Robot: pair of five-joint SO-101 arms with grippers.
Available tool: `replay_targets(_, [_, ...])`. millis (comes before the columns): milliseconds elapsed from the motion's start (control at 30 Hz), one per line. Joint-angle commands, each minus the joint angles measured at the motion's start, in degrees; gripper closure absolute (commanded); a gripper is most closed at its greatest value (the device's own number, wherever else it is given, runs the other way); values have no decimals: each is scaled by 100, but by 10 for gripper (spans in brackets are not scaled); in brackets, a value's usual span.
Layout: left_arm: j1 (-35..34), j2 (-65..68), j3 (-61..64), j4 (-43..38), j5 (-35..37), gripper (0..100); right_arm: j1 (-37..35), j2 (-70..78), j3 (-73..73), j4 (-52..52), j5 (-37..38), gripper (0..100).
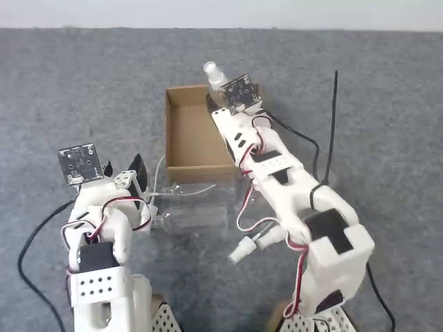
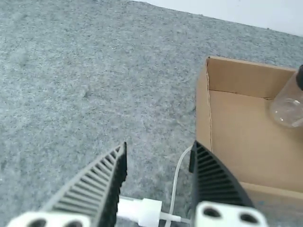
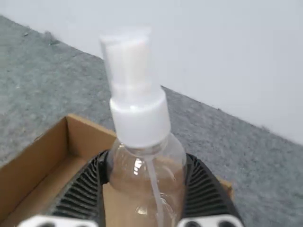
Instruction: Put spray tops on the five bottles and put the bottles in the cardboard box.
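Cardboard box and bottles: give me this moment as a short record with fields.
Right gripper: shut on a spray-topped bottle, upright over the far end of the cardboard box
Left gripper: open, above a loose spray top on the table
Clear bottles: lying in front of the box, count unclear
Second spray top: on the table beside the right arm
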Motion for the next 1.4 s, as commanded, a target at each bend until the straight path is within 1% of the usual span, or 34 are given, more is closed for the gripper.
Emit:
replay_targets(0, [-35, -114, -48, -167, -18, 798, 365, 101, -747, -145, -756, 990])
replay_targets(100, [-35, -114, -48, -167, -18, 798, 585, 295, -949, -136, -1037, 989])
replay_targets(200, [-35, -114, -40, -167, -18, 798, 708, 426, -1002, -136, -1064, 989])
replay_targets(500, [-35, -114, -40, -167, -18, 798, 725, 593, -993, -136, -1046, 985])
replay_targets(600, [-35, -114, -40, -167, -26, 798, 699, 646, -993, -75, -1055, 924])
replay_targets(667, [-35, -114, -40, -167, -26, 798, 690, 637, -1064, 198, -1064, 876])
replay_targets(733, [-35, -114, -40, -167, -26, 798, 690, 637, -1187, 488, -1073, 849])
replay_targets(800, [-35, -114, -40, -167, -26, 798, 690, 611, -1248, 655, -1073, 845])
replay_targets(1100, [-35, -114, -40, -167, -35, 798, 585, 602, -1284, 734, -1029, 838])
replay_targets(1167, [-35, -114, -40, -167, -35, 798, 549, 593, -1301, 840, -1029, 802])
replay_targets(1233, [-35, -114, -40, -167, -35, 798, 532, 488, -1354, 1209, -1064, 756])
replay_targets(1367, [-35, -114, -40, -167, -35, 798, 470, 198, -1371, 1613, -1073, 744])
